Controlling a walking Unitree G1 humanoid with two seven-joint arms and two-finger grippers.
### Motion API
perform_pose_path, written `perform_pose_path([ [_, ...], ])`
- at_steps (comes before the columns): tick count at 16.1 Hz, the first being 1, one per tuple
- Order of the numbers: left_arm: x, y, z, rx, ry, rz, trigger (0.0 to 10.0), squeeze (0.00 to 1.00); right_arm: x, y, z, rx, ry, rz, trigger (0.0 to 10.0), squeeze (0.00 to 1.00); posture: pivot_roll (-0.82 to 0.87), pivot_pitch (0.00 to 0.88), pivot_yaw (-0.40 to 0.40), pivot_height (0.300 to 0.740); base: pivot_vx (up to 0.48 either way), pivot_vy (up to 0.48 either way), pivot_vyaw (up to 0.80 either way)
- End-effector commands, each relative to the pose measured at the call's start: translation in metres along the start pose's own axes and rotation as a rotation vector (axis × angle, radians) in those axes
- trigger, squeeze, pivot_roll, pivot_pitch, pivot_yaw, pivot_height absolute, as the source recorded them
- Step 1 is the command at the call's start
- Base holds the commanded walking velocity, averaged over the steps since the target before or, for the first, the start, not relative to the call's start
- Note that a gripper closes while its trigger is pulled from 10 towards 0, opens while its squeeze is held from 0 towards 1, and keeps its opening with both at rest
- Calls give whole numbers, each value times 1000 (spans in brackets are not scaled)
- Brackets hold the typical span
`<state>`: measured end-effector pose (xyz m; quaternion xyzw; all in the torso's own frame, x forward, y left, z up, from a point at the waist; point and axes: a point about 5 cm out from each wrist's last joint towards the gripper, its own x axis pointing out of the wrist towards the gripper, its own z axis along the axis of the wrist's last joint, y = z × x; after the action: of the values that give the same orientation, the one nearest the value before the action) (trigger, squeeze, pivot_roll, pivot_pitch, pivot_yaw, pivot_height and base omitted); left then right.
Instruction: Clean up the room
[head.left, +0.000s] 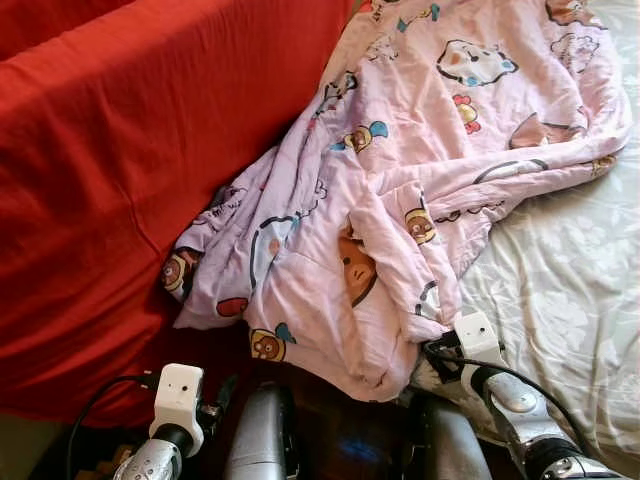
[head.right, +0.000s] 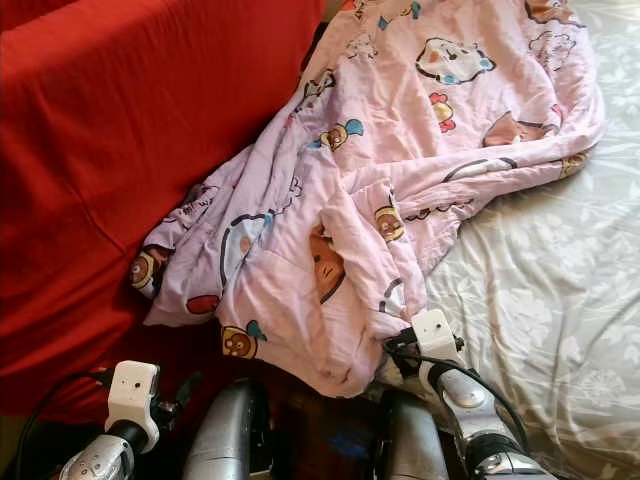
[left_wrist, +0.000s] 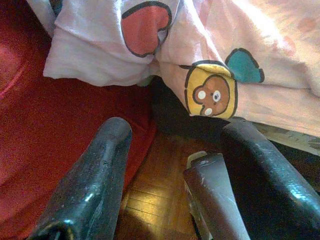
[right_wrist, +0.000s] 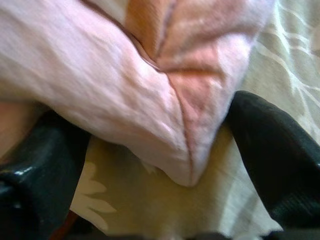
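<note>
The right tool (right_wrist: 165, 150) stands wide with the pink blanket (head.left: 400, 180)'s hanging corner between its fingers at the bed (head.left: 570, 290)'s edge, while the left tool (left_wrist: 170, 165), also wide, hangs farther off.

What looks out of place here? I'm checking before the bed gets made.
The pink cartoon blanket lies crumpled, slumped against the red cover, one corner hanging off the bed's edge. The right gripper straddles a fold, fingers open.

bed with pale floral sheet (head.left: 570, 290), crumpled pink cartoon blanket (head.left: 400, 190) on it
</note>
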<state>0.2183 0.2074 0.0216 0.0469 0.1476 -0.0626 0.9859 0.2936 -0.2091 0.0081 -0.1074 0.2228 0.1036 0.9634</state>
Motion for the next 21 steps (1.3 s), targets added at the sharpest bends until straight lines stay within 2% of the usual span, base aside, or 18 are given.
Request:
perform_pose_path([
  [1, -7, 2, -8, -2, 42, 8, 10000, 0, 0, 5, -2, 21, -10, 21, 10000, 0, 186, 282, 92, 610, 0, 0, 0],
  [2, -7, 2, -8, -3, 44, 10, 10000, 0, 0, 5, -2, 18, -8, 22, 0, 0, 186, 282, 92, 610, 0, 0, 0],
  [14, -5, 0, -9, -11, 48, 18, 10000, 0, -2, 3, -5, 12, -1, 12, 0, 0, 180, 274, 81, 610, 0, 0, 0],
  [21, 13, 0, -2, -24, 25, 25, 10000, 0, 0, -3, 1, 28, -12, -17, 0, 0, 162, 214, 65, 610, 0, 0, 0],
])
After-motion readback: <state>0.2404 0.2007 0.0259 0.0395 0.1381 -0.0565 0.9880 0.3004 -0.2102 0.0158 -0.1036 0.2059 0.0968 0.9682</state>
